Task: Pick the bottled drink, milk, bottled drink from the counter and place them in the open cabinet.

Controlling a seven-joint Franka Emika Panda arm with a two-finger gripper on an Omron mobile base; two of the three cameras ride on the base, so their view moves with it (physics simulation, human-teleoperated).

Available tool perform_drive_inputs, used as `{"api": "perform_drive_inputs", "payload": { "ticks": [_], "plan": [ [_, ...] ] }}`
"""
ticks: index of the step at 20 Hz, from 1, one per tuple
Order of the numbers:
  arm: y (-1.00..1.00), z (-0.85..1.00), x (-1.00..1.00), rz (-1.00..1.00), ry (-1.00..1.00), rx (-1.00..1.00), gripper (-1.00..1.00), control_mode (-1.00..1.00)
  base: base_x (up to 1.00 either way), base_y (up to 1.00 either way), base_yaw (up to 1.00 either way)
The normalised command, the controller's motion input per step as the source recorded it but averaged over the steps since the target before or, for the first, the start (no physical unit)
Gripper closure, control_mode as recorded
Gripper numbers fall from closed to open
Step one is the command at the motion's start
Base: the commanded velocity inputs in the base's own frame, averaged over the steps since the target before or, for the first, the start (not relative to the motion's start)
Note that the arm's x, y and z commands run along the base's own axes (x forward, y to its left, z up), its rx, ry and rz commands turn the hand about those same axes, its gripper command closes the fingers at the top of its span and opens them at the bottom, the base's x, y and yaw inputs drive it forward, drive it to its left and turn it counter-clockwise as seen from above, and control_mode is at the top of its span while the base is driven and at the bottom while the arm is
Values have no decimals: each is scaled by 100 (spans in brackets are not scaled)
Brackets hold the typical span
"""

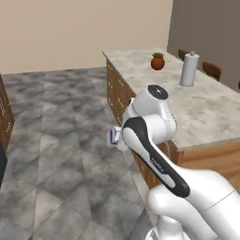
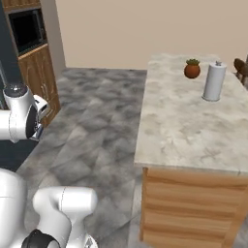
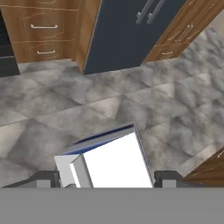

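One small white carton with blue panels, the milk [image 3: 109, 159], sits between the two dark finger tips of the end effector [image 3: 107, 179] in the hand view; the tips stand at either side of the carton and appear to press its walls, so the end effector is judged closed on the milk. In the left base view a corner of the same carton [image 1: 113, 136] peeks out beside the white arm's elbow, above the grey tiled floor [image 1: 56, 154] and clear of the long beige marble-look desk [image 1: 201, 108]. The carton is thus in the air, off the desk, carried low and out to the arm's left side.

Below the carton the hand view looks onto floor tiles, brown wooden drawer fronts with slim metal handles [image 3: 39, 30] and a dark blue-grey panel with two bar handles [image 3: 127, 30]. This outlook suggests the hand is turned away from the desk while the base travels, the grip on opposite walls keeping the carton steady in transit.

On the desk stand a tall white paper towel roll [image 1: 189, 69] and a small round reddish pot with a green plant [image 1: 158, 61], well apart from the arm; neither belongs to the task. Judged from these views, the transport step for the milk is in hand and placement is not yet done.
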Motion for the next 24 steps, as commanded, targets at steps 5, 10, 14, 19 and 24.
{"api": "perform_drive_inputs", "payload": {
  "ticks": [5, 10, 14, 19, 24],
  "plan": [
    [0, 0, 0, 0, 0, 0, 100, 100, 4, 98, 11],
    [0, 0, 0, 0, 0, 0, 100, 100, 0, 32, 30],
    [0, 0, 0, 0, 0, 0, 100, 100, -12, 1, 44],
    [0, 0, 0, 0, 0, 0, 100, 100, -23, 0, 53],
    [0, 0, 0, 0, 0, 0, 100, 100, -20, 0, 62]
  ]
}}
